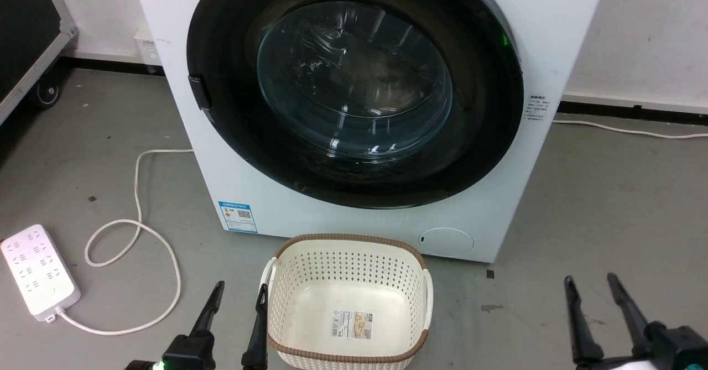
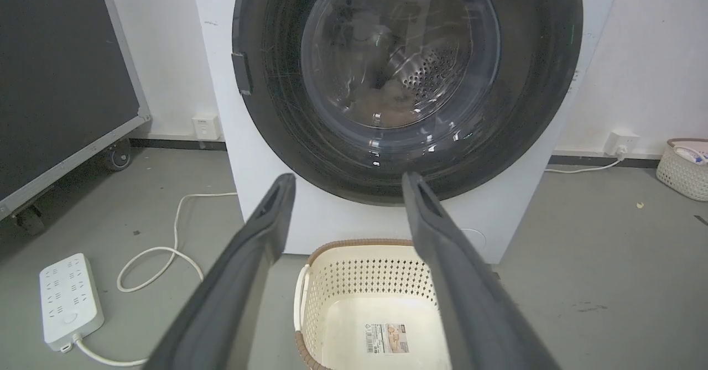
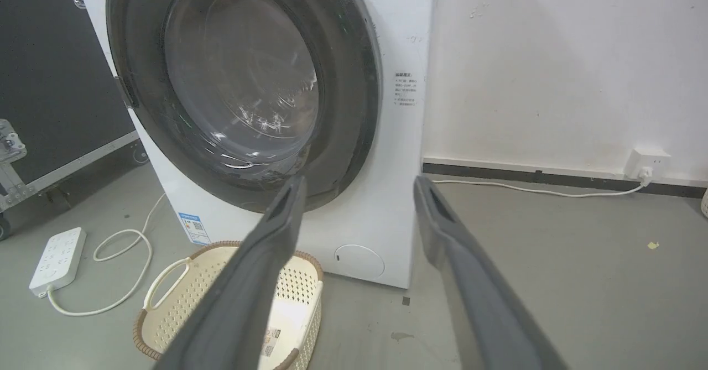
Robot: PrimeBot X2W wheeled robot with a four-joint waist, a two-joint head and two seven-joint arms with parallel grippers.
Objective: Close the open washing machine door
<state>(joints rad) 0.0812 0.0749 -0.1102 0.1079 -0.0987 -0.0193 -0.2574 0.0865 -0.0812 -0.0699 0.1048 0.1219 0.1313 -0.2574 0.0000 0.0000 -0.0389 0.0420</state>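
The washing machine door [image 1: 354, 90], a wide glossy black ring around a bulging clear glass bowl, lies flat against the white machine front in all three views [image 2: 406, 77] [image 3: 243, 82]. Its latch tab sits on the left rim. My left gripper [image 1: 239, 293] hangs low at the lower left, open and holding nothing, well short of the door [image 2: 348, 185]. At the lower right my right gripper [image 1: 591, 282] is open too, fingers apart with nothing between them [image 3: 359, 187], pointing toward the machine's right side.
A cream perforated basket [image 1: 347, 259] stands on the grey floor in front of the machine, just right of my left gripper. A white power strip [image 1: 37, 270] and its looping cable lie at the left. A black wheeled case [image 2: 55, 82] stands far left.
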